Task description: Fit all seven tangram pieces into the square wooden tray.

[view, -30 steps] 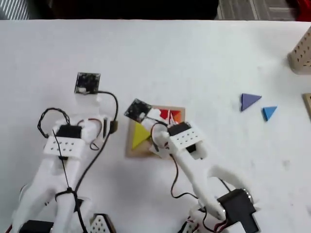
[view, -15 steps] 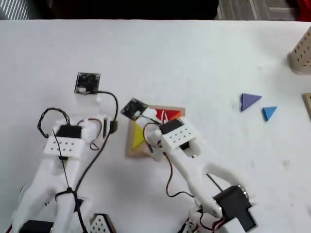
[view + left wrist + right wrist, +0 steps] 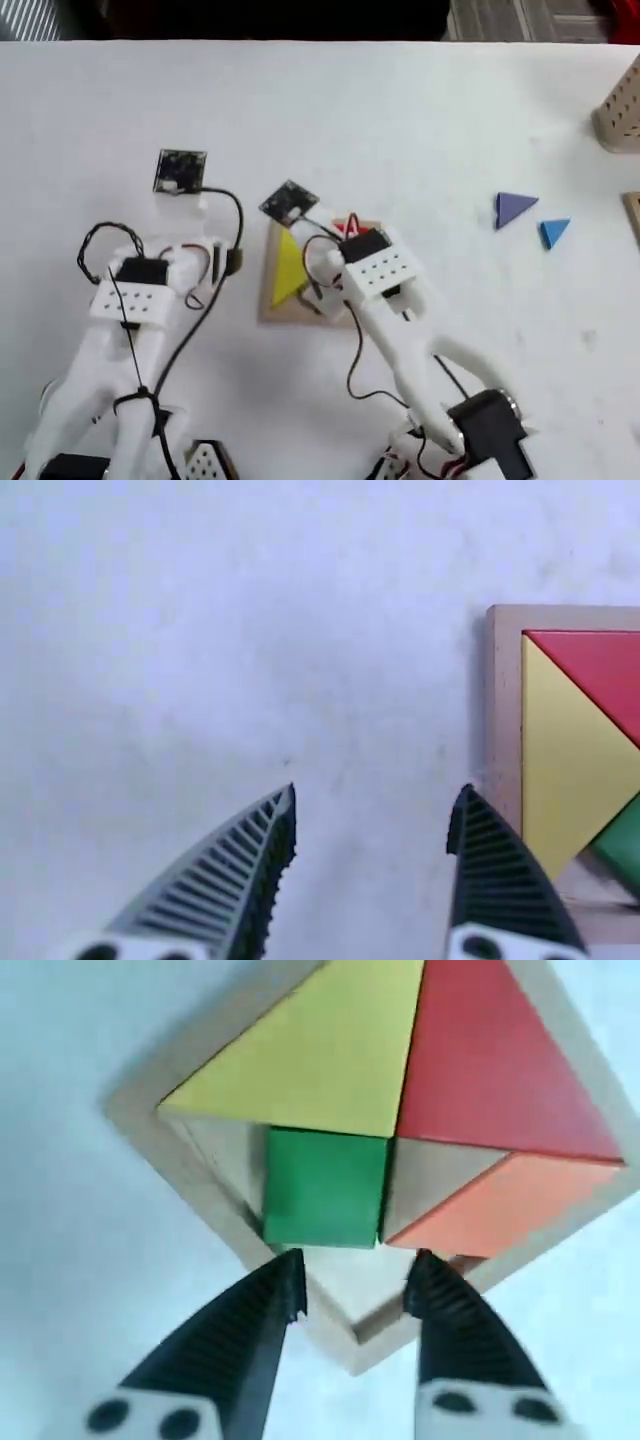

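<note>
Tray (image 3: 272, 312): mid-surface (image 3: 400, 120); holds yellow triangle (image 3: 310, 1060), red triangle (image 3: 490, 1070), green square (image 3: 325, 1188), orange parallelogram (image 3: 490, 1210).
Purple triangle (image 3: 513, 209), blue triangle (image 3: 553, 232): loose, close together at tray's 3 o'clock.
Right pincer (image 3: 357, 1260): spread, empty, over a tray corner.
Left pincer (image 3: 377, 792): spread, empty, at tray's 9 o'clock.

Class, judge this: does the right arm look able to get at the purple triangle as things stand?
Probably yes: the right gripper is open and empty, and only table lies between the wooden tray and the purple triangle.
</note>
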